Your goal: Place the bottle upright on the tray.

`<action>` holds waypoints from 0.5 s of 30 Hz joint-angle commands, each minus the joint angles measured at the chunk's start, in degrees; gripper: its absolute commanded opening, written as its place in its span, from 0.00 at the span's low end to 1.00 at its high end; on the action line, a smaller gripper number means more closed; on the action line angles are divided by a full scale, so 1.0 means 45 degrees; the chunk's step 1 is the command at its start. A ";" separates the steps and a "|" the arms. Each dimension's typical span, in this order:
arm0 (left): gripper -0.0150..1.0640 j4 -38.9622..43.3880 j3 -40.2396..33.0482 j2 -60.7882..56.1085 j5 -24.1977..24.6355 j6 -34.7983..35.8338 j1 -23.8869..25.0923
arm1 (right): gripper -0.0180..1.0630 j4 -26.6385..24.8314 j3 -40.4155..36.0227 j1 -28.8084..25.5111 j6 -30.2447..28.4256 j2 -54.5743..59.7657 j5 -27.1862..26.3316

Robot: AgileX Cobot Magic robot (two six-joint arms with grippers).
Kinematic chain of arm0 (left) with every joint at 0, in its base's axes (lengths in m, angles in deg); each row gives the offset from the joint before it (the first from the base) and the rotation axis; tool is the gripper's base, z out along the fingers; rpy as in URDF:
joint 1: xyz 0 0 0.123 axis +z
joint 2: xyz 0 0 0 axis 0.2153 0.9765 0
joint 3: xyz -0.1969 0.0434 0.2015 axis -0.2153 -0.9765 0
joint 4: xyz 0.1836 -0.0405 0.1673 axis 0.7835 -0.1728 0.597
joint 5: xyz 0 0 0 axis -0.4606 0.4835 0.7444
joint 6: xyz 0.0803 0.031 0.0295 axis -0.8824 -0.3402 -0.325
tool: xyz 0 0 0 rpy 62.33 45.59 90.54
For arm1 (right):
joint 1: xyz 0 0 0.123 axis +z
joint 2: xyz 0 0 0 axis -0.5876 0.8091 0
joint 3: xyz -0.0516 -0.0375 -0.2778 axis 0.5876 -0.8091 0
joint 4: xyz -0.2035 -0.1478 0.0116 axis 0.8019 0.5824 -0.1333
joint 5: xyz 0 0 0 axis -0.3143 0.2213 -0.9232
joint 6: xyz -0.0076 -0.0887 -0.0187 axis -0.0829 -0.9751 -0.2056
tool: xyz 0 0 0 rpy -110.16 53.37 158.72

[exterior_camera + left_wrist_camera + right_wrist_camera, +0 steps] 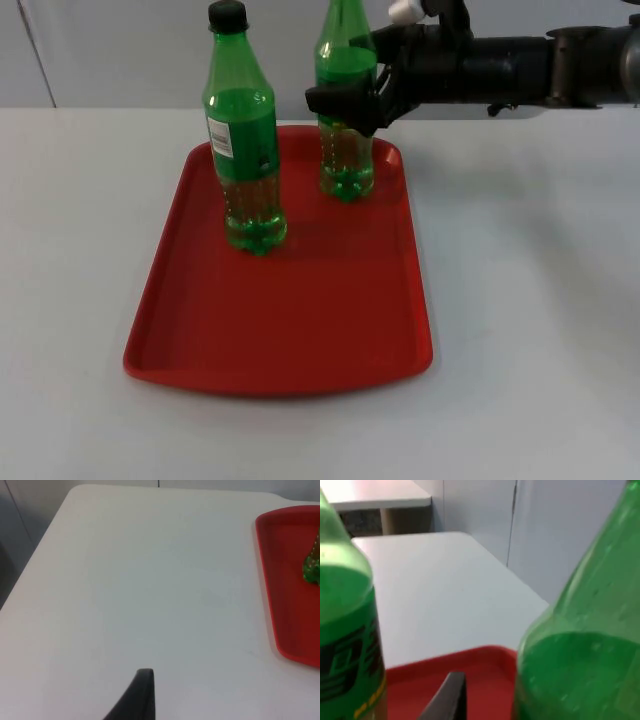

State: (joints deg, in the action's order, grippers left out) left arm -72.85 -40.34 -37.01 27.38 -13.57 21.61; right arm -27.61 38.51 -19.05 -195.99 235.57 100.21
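Observation:
A red tray [300,330] lies on the white table with two green bottles standing upright on it. The capped, labelled bottle [243,150] stands at the tray's back left. A second bottle [346,165] stands at the back right, its base on the tray. My right gripper [350,100] reaches in from the right and straddles this second bottle at mid-height. In the right wrist view a gap separates the black fingertip [449,695] from that bottle [580,670], so the gripper is open. The labelled bottle [345,630] shows beside it. My left gripper [145,692] waits over bare table left of the tray [285,580].
The tray's front half [290,300] carries nothing. White table surrounds the tray on all sides. The grey partition wall [120,50] closes off the back. In the left wrist view the table's far edge [150,486] is near.

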 commanded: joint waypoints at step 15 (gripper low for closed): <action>0.99 -0.0066 -0.0052 -0.0043 -0.0011 -0.0016 -0.0090 | 0.99 0.4329 0.0115 -0.0103 0.4619 -0.0662 -0.0215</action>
State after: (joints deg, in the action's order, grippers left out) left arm -72.85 -40.34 -37.01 27.42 -13.57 21.61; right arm -10.46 38.51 -19.16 -178.12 233.52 98.87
